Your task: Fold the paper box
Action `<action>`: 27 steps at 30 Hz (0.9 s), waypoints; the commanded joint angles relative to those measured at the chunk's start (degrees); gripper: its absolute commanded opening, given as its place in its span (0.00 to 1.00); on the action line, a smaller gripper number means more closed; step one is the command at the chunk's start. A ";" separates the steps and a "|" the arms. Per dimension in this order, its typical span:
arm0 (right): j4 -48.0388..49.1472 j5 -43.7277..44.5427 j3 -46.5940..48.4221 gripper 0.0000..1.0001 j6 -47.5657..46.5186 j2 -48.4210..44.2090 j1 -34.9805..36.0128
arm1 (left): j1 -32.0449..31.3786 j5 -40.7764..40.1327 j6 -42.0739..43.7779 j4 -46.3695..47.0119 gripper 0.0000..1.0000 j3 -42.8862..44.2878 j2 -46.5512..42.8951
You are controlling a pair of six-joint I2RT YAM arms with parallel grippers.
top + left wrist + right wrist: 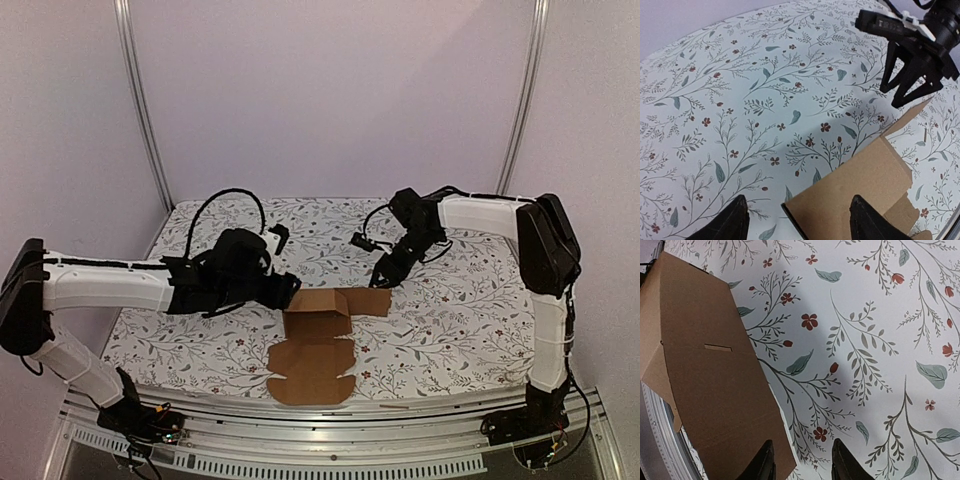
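The paper box is brown cardboard in the middle of the table, partly raised at the back. Its flat flapped part reaches toward the near edge. My left gripper is at the box's left side. In the left wrist view it stands open, and a corner of a cardboard panel lies between its fingers, touching neither. My right gripper hovers over the right flap. In the right wrist view it is open, straddling the edge of that flap.
A floral cloth covers the table. Metal frame posts stand at the back corners against plain walls. An aluminium rail runs along the near edge between the two arm bases. A thin stick lies by the rail.
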 commanded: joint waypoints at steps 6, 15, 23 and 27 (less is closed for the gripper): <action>-0.35 -4.86 -4.41 0.42 -6.03 -4.00 1.02 | 14.26 31.05 2.21 -5.27 0.70 4.35 2.40; -2.52 -4.77 -7.89 0.45 -11.43 -5.94 3.41 | 13.84 39.13 -7.24 6.22 0.63 -1.70 6.88; -4.53 -2.73 -13.07 0.47 -14.01 -8.53 5.93 | 13.21 39.03 -9.84 7.89 0.61 -3.23 7.97; -5.11 -1.02 -15.60 0.50 -14.70 -10.13 6.20 | 13.18 38.87 -10.60 7.95 0.61 -3.26 7.98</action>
